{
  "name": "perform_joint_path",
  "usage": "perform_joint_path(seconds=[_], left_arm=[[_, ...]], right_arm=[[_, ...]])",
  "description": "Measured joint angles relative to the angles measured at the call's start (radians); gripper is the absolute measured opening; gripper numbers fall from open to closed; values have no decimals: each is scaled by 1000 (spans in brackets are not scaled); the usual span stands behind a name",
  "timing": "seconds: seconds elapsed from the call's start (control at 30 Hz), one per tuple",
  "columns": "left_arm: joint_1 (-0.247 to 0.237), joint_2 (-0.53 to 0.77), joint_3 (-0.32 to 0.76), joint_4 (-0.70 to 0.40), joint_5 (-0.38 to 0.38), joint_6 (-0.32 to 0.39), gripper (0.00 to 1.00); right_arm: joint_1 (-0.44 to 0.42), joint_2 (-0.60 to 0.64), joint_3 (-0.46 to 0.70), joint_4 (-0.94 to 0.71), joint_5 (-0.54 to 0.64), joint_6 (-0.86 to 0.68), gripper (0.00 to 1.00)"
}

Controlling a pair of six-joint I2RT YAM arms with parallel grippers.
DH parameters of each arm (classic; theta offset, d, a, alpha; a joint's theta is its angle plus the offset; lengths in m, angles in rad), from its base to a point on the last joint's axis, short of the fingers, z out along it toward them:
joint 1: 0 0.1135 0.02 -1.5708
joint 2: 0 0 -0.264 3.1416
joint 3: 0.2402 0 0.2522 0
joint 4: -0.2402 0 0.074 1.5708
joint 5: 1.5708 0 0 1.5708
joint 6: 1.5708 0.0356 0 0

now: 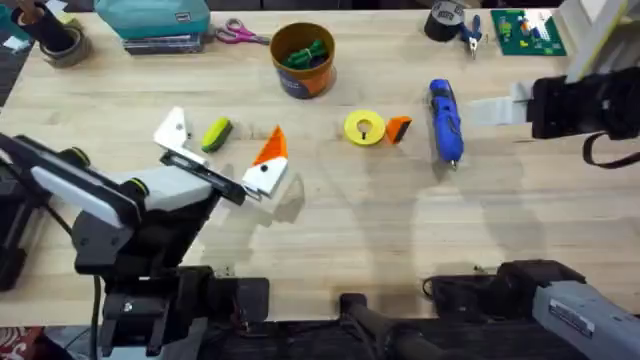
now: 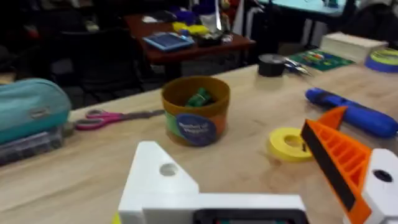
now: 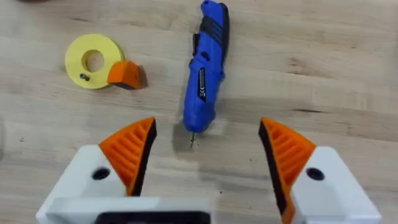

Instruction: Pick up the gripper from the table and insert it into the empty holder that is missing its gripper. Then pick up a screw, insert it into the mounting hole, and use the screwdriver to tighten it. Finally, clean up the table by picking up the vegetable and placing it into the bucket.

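Gripper (image 1: 398,129) beside yellow disc (image 1: 364,128): light, stiff plastic, likely slippery; I'd pinch flat sides. My right gripper (image 3: 205,155) wide open, empty. Left holder (image 1: 173,131) bare.

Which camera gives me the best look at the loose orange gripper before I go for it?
The right wrist view: the gripper lies sharp and unobstructed, touching the yellow disc. Overhead shows it small, right of the disc, left of the screwdriver. In the left wrist view I cannot make it out behind that arm's own orange finger.
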Motion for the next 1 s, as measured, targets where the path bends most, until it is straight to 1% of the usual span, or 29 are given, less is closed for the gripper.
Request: perform_joint_path(seconds=[0.17, 0.27, 0.4, 0.63, 0.83, 0.87, 1.0], left_arm=[[0, -44, -1, -116, 88, 9, 986], [-1, -52, -1, -147, 156, 43, 986], [-2, -55, -1, -157, 271, 111, 986], [-2, -55, 0, -168, 401, 152, 986], [-2, -55, 0, -179, 505, 149, 986], [-2, -55, 0, -183, 531, 115, 986], [-2, -55, 0, -183, 553, 58, 986]], right_arm=[[0, 0, 0, 0, 0, 0, 996], [0, 0, 0, 0, 0, 0, 995], [0, 0, 0, 0, 0, 0, 995], [0, 0, 0, 0, 0, 0, 996], [0, 0, 0, 0, 0, 0, 996], [0, 0, 0, 0, 0, 0, 996], [0, 0, 0, 0, 0, 0, 996]])
